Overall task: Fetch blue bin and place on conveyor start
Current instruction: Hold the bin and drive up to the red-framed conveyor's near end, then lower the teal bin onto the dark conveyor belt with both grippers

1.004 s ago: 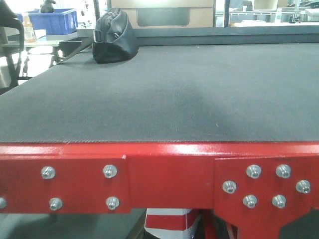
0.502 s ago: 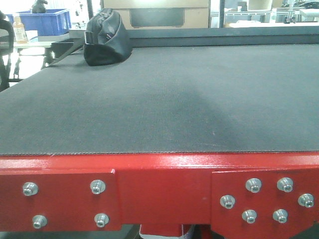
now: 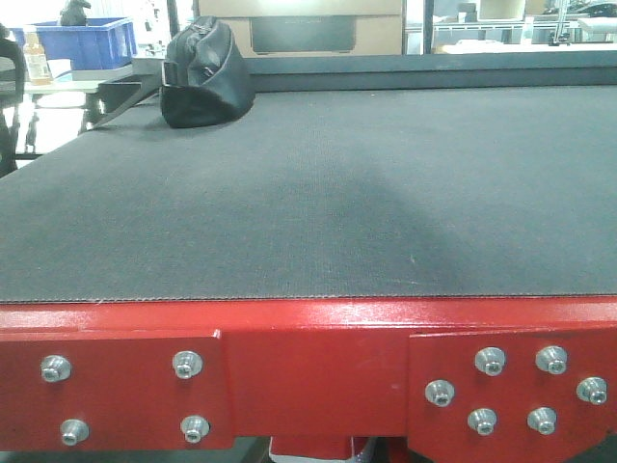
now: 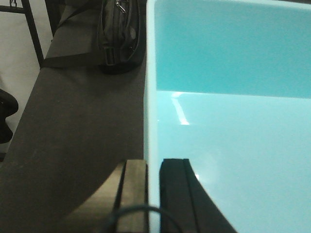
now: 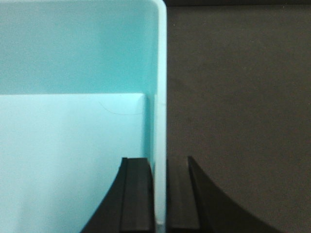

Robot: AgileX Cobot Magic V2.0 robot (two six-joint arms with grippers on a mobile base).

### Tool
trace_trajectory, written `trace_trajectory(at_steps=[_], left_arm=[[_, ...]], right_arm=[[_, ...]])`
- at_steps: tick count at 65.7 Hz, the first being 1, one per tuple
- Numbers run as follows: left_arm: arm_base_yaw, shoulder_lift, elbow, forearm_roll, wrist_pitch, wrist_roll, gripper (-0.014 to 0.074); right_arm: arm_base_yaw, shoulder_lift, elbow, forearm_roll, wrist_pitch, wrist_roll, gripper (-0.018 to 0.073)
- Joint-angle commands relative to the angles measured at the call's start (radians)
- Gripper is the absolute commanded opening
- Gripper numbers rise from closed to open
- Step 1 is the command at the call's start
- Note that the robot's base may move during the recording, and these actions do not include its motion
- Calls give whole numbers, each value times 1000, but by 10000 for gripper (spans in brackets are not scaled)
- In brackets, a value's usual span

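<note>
The left hand (image 4: 153, 167) is pinched on the left wall of the blue bin (image 4: 228, 53). One finger (image 4: 132, 194) lies against the outside of the wall and the other sits inside the tub, with the thin pale rim running up between them. The right hand (image 5: 160, 167) pinches the bin's right wall in the same way, with one finger inside, its partner outside and the rim between.

Inward of each hand spreads the bin's smooth aqua floor, and ahead of the fingertips rises its far wall. A small glint of light lies on the floor just ahead of the left hand.

Outward of both hands, past the walls, is the dark textured belt (image 4: 73, 136). The bin is over the belt, but the wrist views do not show whether its base touches it. Ahead of the left hand and slightly outward, a black bag (image 4: 119, 34) lies on the belt by the bin's far left corner. Whether the two touch cannot be told.

In the front view, the conveyor start (image 3: 308, 333) shows as a red frame plate with silver bolts (image 3: 187, 365) edging the near end of the belt. Far off beyond the bag, a dark blue crate (image 3: 82, 40) and a bottle (image 3: 37, 58) stand on a bench.
</note>
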Motion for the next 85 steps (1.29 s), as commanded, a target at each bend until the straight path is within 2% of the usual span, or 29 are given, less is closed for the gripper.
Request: trace_trajectory(at_steps=[1, 20, 27, 39, 45, 52, 59, 66, 77, 85], left_arm=[[-11, -7, -11, 9, -55, 3, -111], [-11, -7, -11, 9, -55, 3, -111], [-11, -7, -11, 9, -55, 3, -111], [-11, 16, 17, -33, -58, 3, -111], [-11, 41, 68, -56, -106, -8, -111], [-9, 67, 153, -56, -188, -72, -111], [21, 87, 271, -54, -297, -142, -111], [64, 109, 397, -68, -447, -184, -111], [96, 150, 516, -82, -606, -184, -111], [121, 193, 527, -82, -629, -184, -111]], right_arm=[[2, -9, -9, -18, -28, -9, -163], [2, -9, -9, -18, 3, -9, -163], [2, -9, -9, -18, 6, 21, -163], [-5, 3, 53, -11, 14, 26, -165], [-5, 4, 145, -9, -74, 56, -165], [-13, 4, 276, -9, -190, 111, -165], [-49, 4, 416, -9, -351, 201, -165], [-98, 11, 527, -9, -523, 227, -165], [-167, 78, 614, -9, -642, 227, -165], [-195, 137, 614, -9, -734, 227, -165]])
